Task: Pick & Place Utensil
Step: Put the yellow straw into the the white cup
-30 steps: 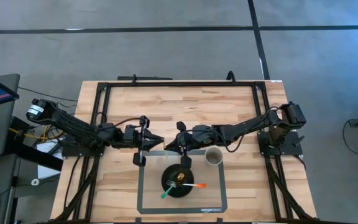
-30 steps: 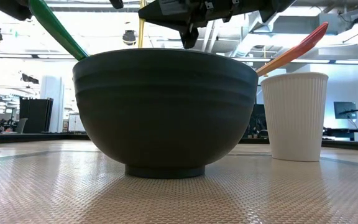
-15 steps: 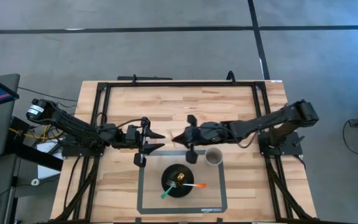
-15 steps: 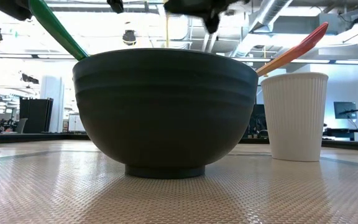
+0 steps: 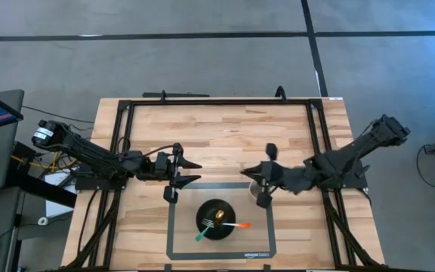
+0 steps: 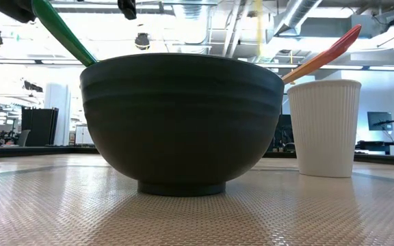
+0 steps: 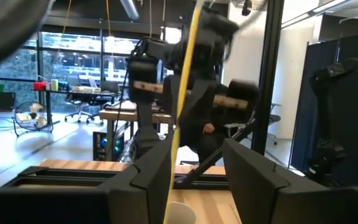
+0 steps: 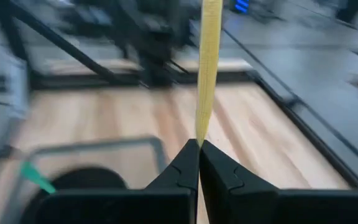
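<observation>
A dark bowl stands on the grey mat, with a green utensil and an orange utensil leaning on its rim. It fills the low view. A white ribbed cup stands beside the bowl on the right, and my right arm partly covers it in the high view. My right gripper is just past the cup and shut on a thin yellow utensil. My left gripper is open and empty, past the bowl's left side. My right gripper pinches the yellow utensil partway along between its two fingertips. The utensil stands upright, across the fingers. In the low view it shows as an upright yellow strip above the bowl's rim, and the bowl hides its lower end.
A black frame runs round the wooden table top. Bare wood lies between the frame's far bar and the mat. The two grippers face each other over the mat's far edge.
My right gripper has drawn back toward the table's right edge, from over the bowl's far side to beside the cup. It has carried the yellow utensil along, still upright. In the low view the yellow strip has gone from the bowl's left part to its right end.
</observation>
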`<action>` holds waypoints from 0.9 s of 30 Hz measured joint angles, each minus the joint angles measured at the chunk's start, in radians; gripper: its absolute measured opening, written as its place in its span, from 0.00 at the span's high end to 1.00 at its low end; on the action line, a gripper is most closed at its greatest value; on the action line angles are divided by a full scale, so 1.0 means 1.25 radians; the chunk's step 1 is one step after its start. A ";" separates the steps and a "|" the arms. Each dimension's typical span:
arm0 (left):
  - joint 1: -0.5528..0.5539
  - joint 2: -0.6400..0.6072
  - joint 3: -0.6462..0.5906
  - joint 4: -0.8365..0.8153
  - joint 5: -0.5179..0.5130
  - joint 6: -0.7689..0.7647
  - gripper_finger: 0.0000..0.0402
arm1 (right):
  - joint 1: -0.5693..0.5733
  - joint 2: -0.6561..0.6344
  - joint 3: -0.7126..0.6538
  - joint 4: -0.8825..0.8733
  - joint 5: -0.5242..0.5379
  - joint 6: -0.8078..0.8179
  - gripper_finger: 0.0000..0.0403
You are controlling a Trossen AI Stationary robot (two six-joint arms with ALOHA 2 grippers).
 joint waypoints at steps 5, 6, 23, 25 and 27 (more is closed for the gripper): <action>0.008 0.000 0.000 -0.004 -0.003 -0.011 0.64 | 0.061 -0.005 -0.055 -0.136 0.184 0.182 1.00; 0.008 0.000 0.000 -0.006 -0.002 -0.018 0.64 | 0.070 -0.005 -0.069 -0.147 0.197 0.220 1.00; 0.024 0.000 0.000 -0.006 -0.002 -0.021 0.65 | 0.146 -0.005 -0.129 -0.183 0.353 0.363 1.00; 0.033 0.000 0.000 -0.006 -0.002 -0.022 0.65 | 0.134 -0.005 -0.128 -0.182 0.376 0.336 1.00; 0.036 0.000 0.000 -0.006 -0.002 -0.022 0.65 | 0.124 -0.007 -0.110 -0.185 0.339 0.315 1.00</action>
